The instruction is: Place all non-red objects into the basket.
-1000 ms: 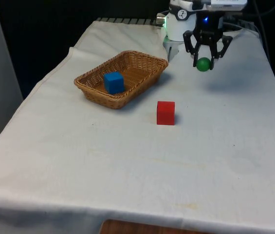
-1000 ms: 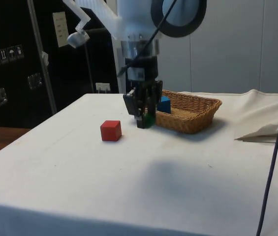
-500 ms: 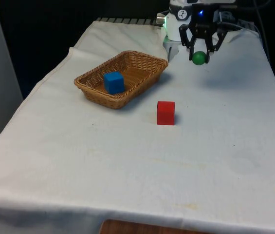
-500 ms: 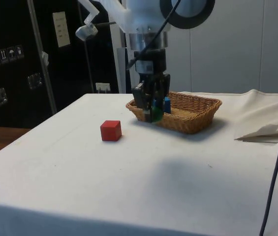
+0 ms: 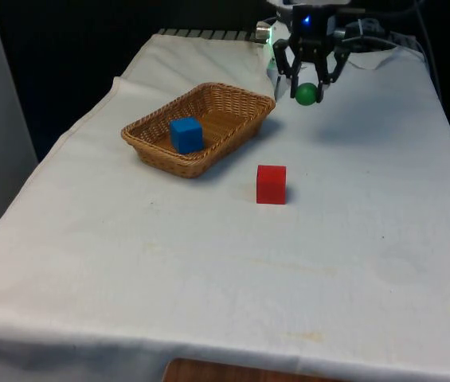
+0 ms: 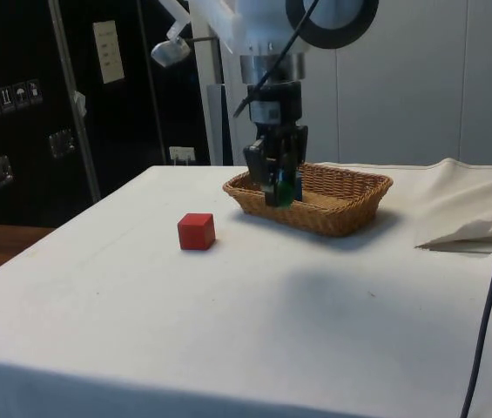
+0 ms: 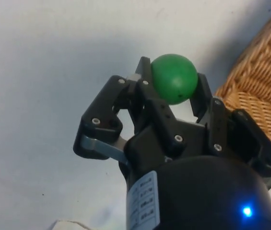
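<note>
You get the table (image 5: 209, 270) head-on and from its side; both fixed views share the basket (image 5: 201, 127) (image 6: 333, 205).

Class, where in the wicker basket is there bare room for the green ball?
The woven wicker basket is bare at its end nearest the gripper, which holds the green ball. The blue cube crowds the opposite end.

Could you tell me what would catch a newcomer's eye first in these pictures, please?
The pincer holds a green ball above the cloth, just off the wicker basket toward the front view's right. A blue cube lies in the basket, and a red cube sits on the cloth nearer the camera.
</note>
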Available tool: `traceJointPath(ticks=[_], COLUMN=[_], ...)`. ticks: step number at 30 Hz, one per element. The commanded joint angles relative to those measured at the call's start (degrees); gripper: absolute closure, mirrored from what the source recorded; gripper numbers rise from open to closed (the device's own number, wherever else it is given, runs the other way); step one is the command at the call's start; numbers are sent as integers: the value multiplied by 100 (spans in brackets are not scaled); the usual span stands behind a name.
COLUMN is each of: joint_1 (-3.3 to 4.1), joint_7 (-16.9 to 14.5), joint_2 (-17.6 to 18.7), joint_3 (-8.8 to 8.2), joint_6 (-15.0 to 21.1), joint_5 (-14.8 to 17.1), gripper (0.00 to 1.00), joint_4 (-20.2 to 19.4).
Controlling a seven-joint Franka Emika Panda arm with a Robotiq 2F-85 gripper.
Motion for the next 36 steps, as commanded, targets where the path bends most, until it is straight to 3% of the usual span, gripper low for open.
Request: traceJointPath(ticks=[1,8,9,10,18,24,25,32,33,36], joint_1=[-23,-40,-11,-40,-40,-80,-57,-109,-80,-126], joint_7=[-57,-372,-338,-407,-659,-928,-871,-1215,-1175,-1358], joint_2=[-52,-97,-34,-109,-149,-264,-201,-327,-275,-355], joint_3=[-52,-321,-309,-350,-596,-819,-791,-1071,-1054,-1192], joint_6=[86,183,120,201,241,384,315,476,401,510], joint_5=[-34,0,0,0,0,0,0,-17,0,-23], gripper=[100,100,100,100,100,100,100,100,100,100], joint_4=[-63,-155,-92,-172,-252,-401,-338,-498,-441,-539])
